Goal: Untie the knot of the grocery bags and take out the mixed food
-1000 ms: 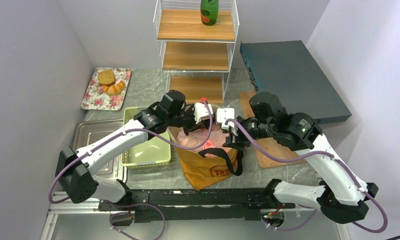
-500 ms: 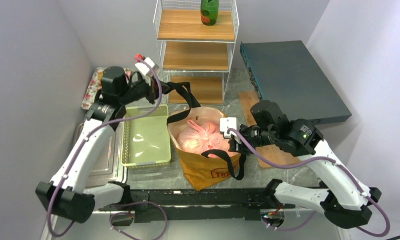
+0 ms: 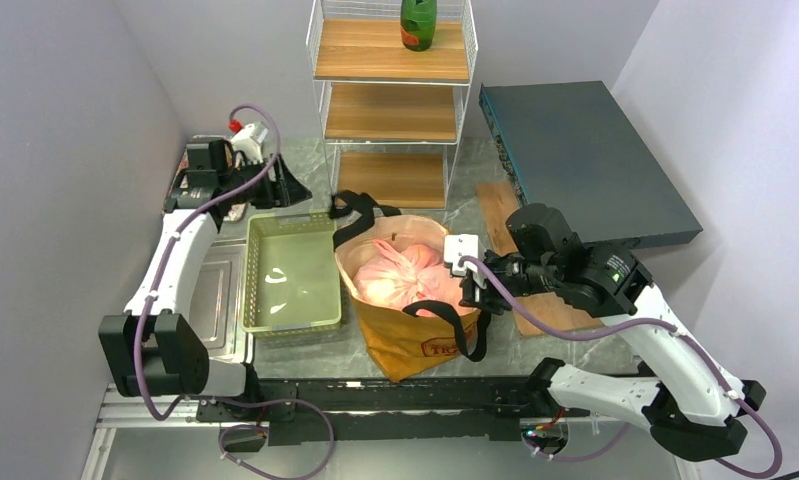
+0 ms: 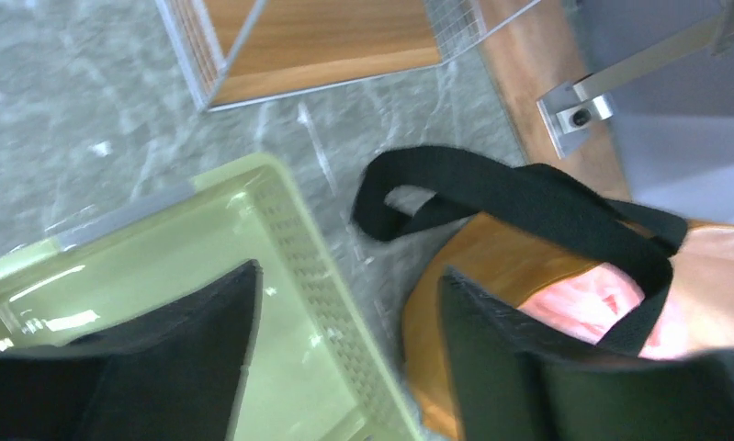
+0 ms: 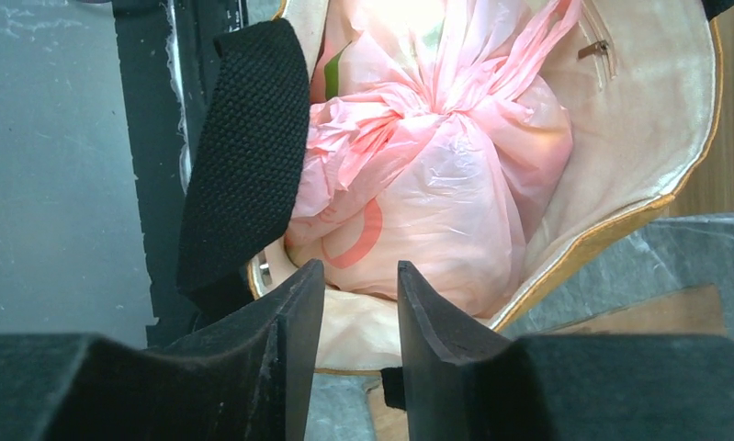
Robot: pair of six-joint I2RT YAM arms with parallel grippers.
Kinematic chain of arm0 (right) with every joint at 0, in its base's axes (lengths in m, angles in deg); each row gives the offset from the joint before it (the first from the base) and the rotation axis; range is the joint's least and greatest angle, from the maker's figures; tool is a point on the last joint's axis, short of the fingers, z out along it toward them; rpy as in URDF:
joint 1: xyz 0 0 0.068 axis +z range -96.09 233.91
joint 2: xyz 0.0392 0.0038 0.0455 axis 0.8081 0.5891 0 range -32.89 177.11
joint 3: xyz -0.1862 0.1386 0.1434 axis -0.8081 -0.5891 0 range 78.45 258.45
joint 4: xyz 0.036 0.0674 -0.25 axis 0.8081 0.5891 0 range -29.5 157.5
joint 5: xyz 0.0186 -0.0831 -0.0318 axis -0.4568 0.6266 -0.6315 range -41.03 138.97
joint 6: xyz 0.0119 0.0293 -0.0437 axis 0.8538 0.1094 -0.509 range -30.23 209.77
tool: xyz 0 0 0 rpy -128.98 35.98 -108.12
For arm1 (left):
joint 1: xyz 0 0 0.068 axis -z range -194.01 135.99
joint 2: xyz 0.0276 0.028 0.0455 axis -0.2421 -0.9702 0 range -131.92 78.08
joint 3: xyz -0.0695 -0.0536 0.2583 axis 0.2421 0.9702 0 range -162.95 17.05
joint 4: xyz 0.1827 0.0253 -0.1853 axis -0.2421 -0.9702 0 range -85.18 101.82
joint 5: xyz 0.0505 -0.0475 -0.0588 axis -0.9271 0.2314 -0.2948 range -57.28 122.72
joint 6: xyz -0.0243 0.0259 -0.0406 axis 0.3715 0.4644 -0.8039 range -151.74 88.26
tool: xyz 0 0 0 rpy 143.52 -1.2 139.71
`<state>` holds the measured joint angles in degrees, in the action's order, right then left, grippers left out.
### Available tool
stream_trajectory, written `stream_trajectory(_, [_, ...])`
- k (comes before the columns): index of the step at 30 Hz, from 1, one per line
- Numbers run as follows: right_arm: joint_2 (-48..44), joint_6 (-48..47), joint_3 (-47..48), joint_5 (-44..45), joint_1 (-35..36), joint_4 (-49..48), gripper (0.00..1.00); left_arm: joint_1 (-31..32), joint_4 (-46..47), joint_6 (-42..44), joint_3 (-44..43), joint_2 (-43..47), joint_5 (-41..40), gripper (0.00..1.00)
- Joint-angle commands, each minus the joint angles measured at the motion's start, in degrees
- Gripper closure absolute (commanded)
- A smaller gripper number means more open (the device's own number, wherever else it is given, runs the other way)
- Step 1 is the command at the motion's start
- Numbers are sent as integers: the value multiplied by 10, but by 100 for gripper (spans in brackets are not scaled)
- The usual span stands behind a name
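The mustard-brown tote (image 3: 415, 335) stands open in the middle of the table, with the pink plastic bag (image 3: 400, 278) inside, its knot (image 5: 436, 103) still tied. The mixed food is hidden in the pink bag; only a green tint (image 5: 333, 73) shows through. One black strap (image 3: 360, 206) lies slack over the tote's far-left rim, also seen in the left wrist view (image 4: 519, 197). My left gripper (image 3: 293, 190) is open at the back left, above the basket's far corner, holding nothing (image 4: 349, 276). My right gripper (image 3: 472, 290) hovers over the tote's right rim, jaws partly apart and empty (image 5: 358, 280).
A green plastic basket (image 3: 290, 320) sits left of the tote, next to a metal tray (image 3: 200, 300). A floral tray (image 3: 205, 205) is at the back left. A wire shelf (image 3: 390, 110) carries a green bottle (image 3: 418, 22). A wooden board (image 3: 535, 300) and a dark box (image 3: 585, 160) lie at the right.
My left gripper pulled the black strap up and to the back left, then opened and let it go; the strap dropped beside the tote's rim. The right gripper stayed by the tote.
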<state>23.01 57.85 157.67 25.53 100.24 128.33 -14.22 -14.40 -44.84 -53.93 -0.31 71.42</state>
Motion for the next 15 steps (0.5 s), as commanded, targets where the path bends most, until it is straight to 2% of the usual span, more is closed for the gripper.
stream_trajectory(1, [-4, 34, 27, 8, 2, -14, 60, -32, -41, 24, -16, 35, 19, 11])
stream_trajectory(2, [0, 51, 39, 13, 1, -26, 59, -39, -25, 29, -5, 54, 13, 2])
stream_trajectory(4, [16, 87, 82, 26, 0, -50, 57, -45, 12, 50, 13, 94, 43, 1])
stream_trajectory(6, [42, 127, 121, 48, 0, -76, 55, -24, 23, 83, 18, 133, 67, 1])
stream_trajectory(11, [98, 165, 168, 127, 0, -148, 44, 102, 6, 206, 25, 182, 9, 1])
stream_trajectory(15, [126, 150, 149, 186, -1, -187, 34, 182, -16, 260, 29, 193, -29, 1])
